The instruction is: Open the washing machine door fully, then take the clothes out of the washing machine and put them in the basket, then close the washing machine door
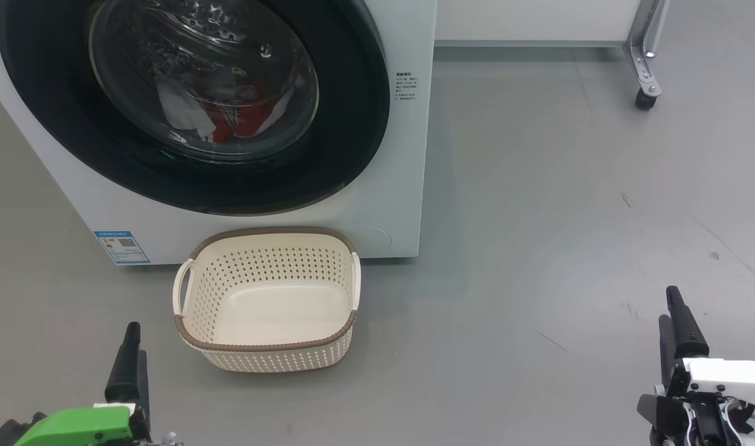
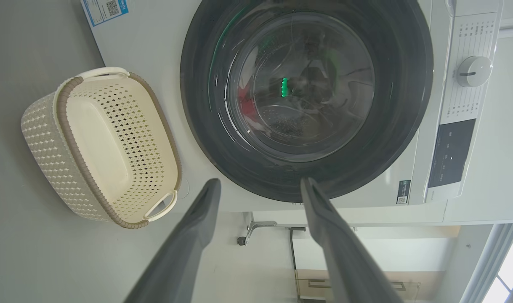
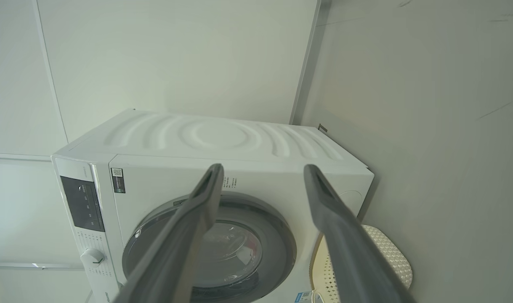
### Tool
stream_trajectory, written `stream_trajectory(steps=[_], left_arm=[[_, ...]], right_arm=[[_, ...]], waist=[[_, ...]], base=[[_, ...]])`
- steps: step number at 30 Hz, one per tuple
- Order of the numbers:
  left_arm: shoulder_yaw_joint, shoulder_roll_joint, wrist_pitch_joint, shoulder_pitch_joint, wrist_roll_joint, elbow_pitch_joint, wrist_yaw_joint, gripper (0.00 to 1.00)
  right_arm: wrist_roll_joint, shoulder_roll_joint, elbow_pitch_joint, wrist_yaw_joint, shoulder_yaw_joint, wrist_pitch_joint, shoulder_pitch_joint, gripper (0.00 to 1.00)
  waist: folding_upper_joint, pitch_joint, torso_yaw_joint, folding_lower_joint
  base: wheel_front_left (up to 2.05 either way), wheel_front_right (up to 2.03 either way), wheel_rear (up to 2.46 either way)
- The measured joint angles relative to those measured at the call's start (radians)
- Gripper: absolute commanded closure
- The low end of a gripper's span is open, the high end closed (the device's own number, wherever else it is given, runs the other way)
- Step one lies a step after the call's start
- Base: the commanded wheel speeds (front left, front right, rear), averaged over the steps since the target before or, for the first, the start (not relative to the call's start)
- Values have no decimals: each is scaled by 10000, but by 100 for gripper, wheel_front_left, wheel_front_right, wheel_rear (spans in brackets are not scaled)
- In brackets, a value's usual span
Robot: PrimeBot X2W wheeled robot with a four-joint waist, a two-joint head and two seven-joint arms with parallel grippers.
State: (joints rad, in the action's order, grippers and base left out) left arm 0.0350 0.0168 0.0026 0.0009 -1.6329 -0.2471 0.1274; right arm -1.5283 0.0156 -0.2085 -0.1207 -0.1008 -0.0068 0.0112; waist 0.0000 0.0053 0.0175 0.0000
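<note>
The white washing machine (image 1: 392, 198) stands ahead at the left, its black-rimmed round door (image 1: 352, 124) shut flat against the front. Red and white clothes (image 1: 241, 121) show through the glass bowl. On the floor just before the machine sits the empty cream basket (image 1: 272, 359). My left gripper (image 1: 137, 341) is at the lower left, open, short of the basket. At the lower right, far from the machine, my right gripper (image 1: 668, 305) is open too. The left wrist view has open fingers (image 2: 260, 181) facing the door (image 2: 408, 84), basket (image 2: 41, 143) alongside. The right wrist view's open fingers (image 3: 263, 166) point at the machine (image 3: 222, 139).
A metal frame leg on a black caster (image 1: 645, 93) stands at the back right under a white unit. The machine's control panel with a round knob (image 2: 473, 71) lies beyond the door. Grey floor stretches wide to the right of the basket.
</note>
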Motion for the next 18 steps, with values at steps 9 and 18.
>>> stream_trajectory(steps=[9, 18], left_arm=[[-100, 6, -332, -3, 485, 328, 0, 0], [-153, 111, -671, -12, 1083, 859, 0, 0]], right_arm=[[228, 27, 295, 0, -92, -278, 45, 0], [715, 35, 731, 0, -13, -579, 97, 0]], waist=[[0, -14, 46, 0], [0, -27, 91, 0]], base=[[0, 0, 0], [0, 0, 0]])
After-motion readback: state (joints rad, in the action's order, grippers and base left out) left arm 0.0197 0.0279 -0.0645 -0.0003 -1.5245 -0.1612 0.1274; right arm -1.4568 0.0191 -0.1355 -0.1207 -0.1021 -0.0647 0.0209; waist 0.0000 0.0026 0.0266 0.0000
